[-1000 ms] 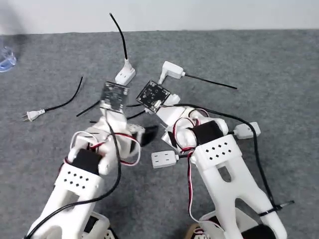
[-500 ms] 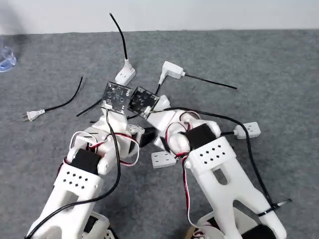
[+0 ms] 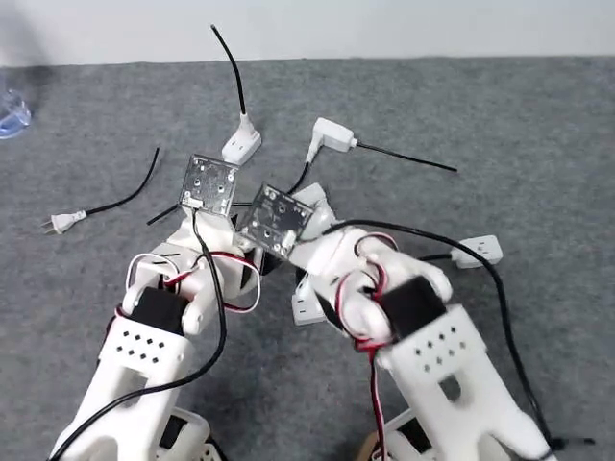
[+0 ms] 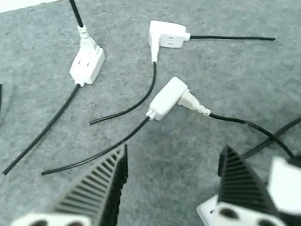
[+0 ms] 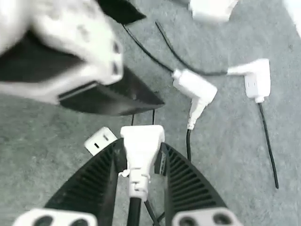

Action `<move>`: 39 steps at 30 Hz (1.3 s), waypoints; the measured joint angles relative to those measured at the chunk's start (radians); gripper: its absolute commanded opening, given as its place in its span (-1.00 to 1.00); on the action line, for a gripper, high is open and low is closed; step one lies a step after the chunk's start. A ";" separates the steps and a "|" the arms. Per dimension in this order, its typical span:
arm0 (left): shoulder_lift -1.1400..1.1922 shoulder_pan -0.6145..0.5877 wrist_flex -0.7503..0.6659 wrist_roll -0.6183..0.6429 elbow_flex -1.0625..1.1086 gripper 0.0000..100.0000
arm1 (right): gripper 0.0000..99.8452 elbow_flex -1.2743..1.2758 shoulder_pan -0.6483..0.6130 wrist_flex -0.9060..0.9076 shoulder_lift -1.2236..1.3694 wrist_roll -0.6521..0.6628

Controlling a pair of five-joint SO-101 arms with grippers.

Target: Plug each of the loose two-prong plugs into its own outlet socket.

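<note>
High view: the left arm point(image 3: 159, 312) and right arm point(image 3: 408, 307) are packed tight together mid-carpet point(image 3: 538, 144) among loose cords point(image 3: 404, 157), so I'd say the main risk is a bump or a snagged cord. Left wrist view: the left gripper point(image 4: 171, 181) is spread wide with nothing in it, over bare carpet near an angled plug point(image 4: 168, 98) and a two-slot socket point(image 4: 87, 63). Right wrist view: the right gripper point(image 5: 141, 150) is clamped on a white plug point(image 5: 142, 135), cord running back through the grip. The prongs are hidden, so it might go in crooked, and the little socket point(image 5: 99, 140) lying loose just beside it would probably slide away when pushed.
</note>
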 measured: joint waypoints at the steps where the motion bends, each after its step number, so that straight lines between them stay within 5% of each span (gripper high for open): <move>1: 0.000 0.000 0.000 0.000 -0.002 -0.41 | -0.98 0.002 -0.006 0.006 -0.018 -0.002; 25: 0.000 -0.038 -0.006 -0.002 0.031 -0.41 | -0.98 0.048 -0.014 -0.031 -0.061 -0.049; 31: 0.002 -0.382 0.054 -0.075 0.037 -0.41 | -0.98 -0.008 0.097 -0.038 -0.002 0.054; 39: 0.002 -0.835 0.061 -0.222 0.245 -0.41 | -0.98 -0.261 0.054 0.133 0.381 0.176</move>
